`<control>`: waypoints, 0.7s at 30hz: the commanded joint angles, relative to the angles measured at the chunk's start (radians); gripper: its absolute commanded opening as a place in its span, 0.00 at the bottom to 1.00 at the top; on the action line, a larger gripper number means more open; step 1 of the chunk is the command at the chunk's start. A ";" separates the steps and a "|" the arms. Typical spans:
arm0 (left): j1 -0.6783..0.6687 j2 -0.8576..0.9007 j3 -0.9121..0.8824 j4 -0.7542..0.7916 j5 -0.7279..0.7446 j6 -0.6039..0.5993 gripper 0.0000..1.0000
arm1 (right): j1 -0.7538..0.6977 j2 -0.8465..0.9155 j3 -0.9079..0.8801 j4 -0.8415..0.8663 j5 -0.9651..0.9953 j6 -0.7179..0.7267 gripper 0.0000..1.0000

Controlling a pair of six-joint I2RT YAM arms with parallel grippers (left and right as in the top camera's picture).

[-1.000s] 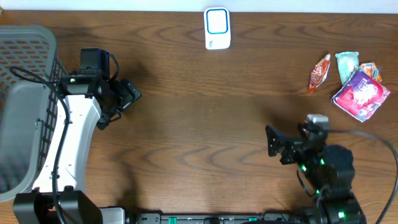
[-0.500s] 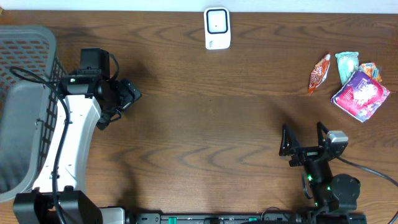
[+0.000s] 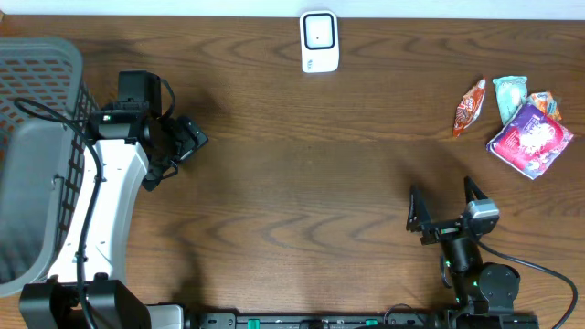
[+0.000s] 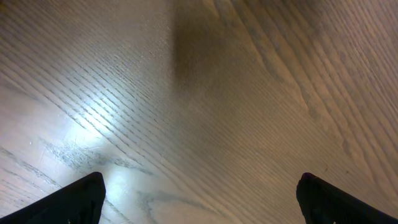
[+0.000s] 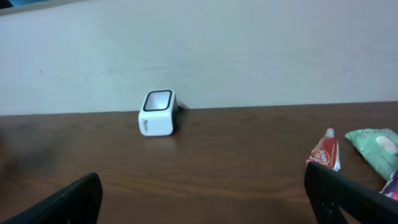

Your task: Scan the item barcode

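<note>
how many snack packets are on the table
4, clustered at far right in the overhead view: a red sachet leftmost, a teal packet beside it, an orange packet partly covered by the purple packet. Others could be hidden underneath.

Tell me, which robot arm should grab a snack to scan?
Right, probably. The right gripper is open on the same side as the snack packets; the left gripper is far off by the basket.
</note>
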 commanded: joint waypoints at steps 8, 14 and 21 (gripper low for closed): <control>0.005 -0.003 0.000 -0.002 -0.010 0.006 0.98 | -0.002 -0.010 -0.005 -0.114 0.054 -0.087 0.99; 0.005 -0.003 0.000 -0.002 -0.010 0.006 0.98 | -0.002 -0.010 -0.005 -0.114 0.063 -0.095 0.99; 0.005 -0.003 0.000 -0.002 -0.010 0.006 0.98 | -0.002 -0.010 -0.004 -0.118 0.079 -0.128 0.99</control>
